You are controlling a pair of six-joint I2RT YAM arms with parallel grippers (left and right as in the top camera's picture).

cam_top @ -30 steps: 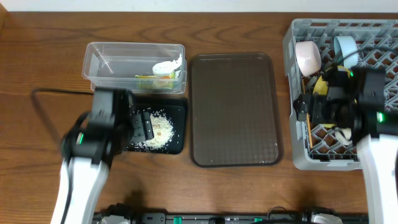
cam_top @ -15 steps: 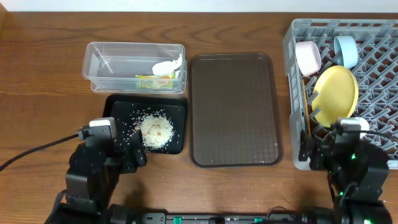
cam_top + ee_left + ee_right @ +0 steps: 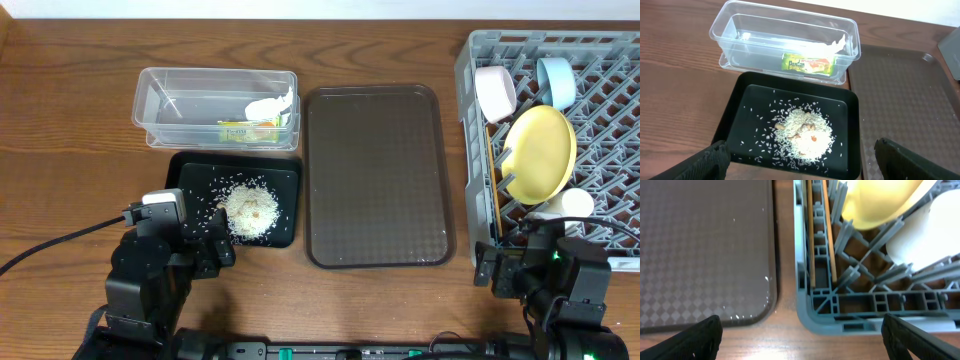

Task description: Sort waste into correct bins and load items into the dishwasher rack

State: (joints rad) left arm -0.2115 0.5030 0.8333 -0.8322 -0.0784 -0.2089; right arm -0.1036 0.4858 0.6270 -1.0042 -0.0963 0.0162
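Overhead barely showing chopsticks (image 3: 829, 240) in rack (image 3: 465, 150); rice (image 3: 802, 131) lying in blk tray (image 3: 740, 120), wrapper (image 3: 807, 64) in clear tub (image 3: 730, 25); L gripper (image 3: 800, 152), R gripper (image 3: 802, 330) gaping, empty.

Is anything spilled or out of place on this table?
Nothing really. The rice is scattered, but all of it is inside the black tray. The wrapper lies in the clear tub, and the plate leans in the rack.

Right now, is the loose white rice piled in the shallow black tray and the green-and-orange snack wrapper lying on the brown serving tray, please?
Not quite: the left wrist view shows the green-and-orange snack wrapper inside the clear rectangular plastic tub; the rest is right.
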